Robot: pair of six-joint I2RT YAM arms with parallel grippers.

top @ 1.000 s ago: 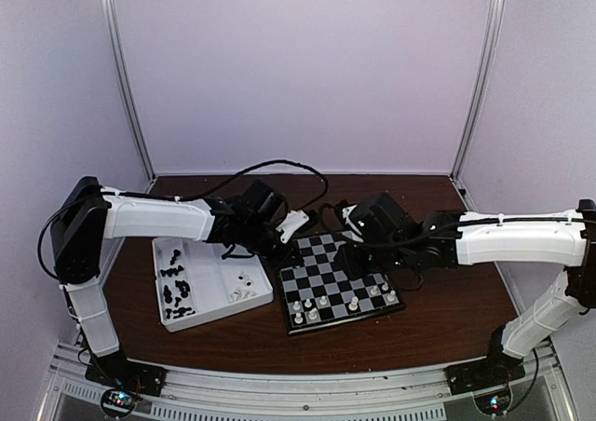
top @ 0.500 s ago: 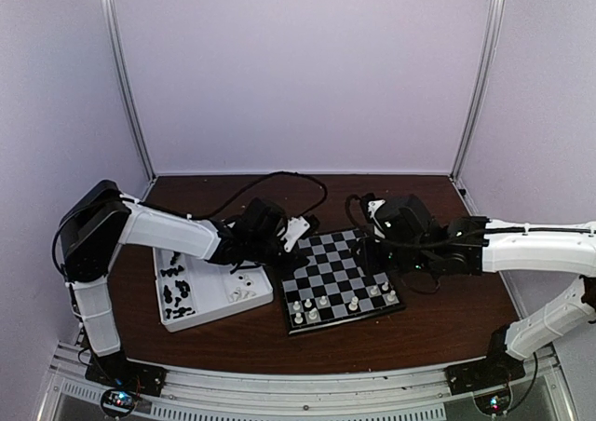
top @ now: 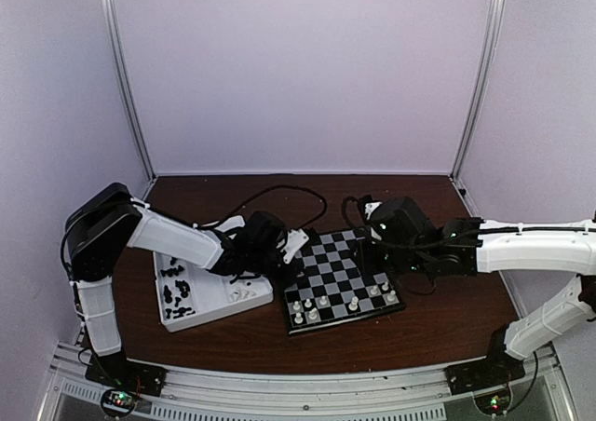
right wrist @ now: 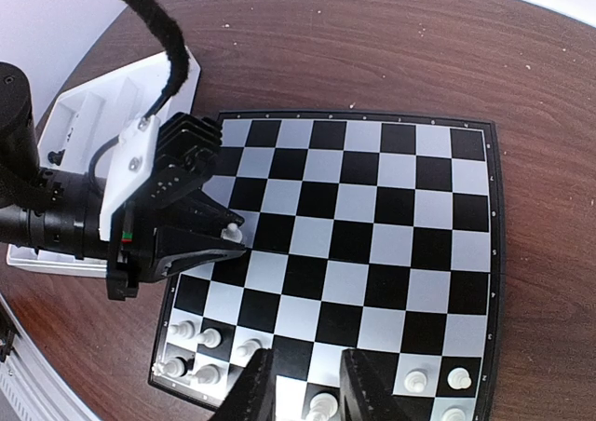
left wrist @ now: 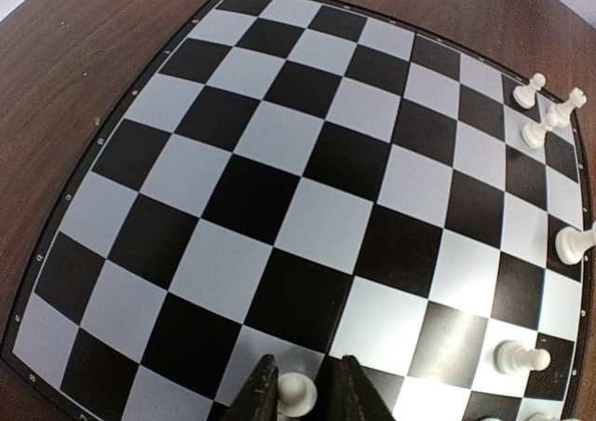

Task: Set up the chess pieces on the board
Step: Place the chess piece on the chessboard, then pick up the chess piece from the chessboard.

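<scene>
A dark wood-grain table (top: 447, 319) sits inside pale lilac walls (top: 298, 67). The board (top: 335, 272) lies at the centre of the top view, with white chess pieces (top: 322, 302) along its lower edge. The left gripper (left wrist: 307, 365) stands slightly parted around a white pawn (left wrist: 296, 395), which is cut off at the frame's bottom. The right gripper (right wrist: 306, 356) hangs parted over the board's lower rows. The black pieces (top: 175, 295) in the tray (top: 216, 286) at left are too small to identify. The board's rim marks (left wrist: 70, 196) are unreadable.
</scene>
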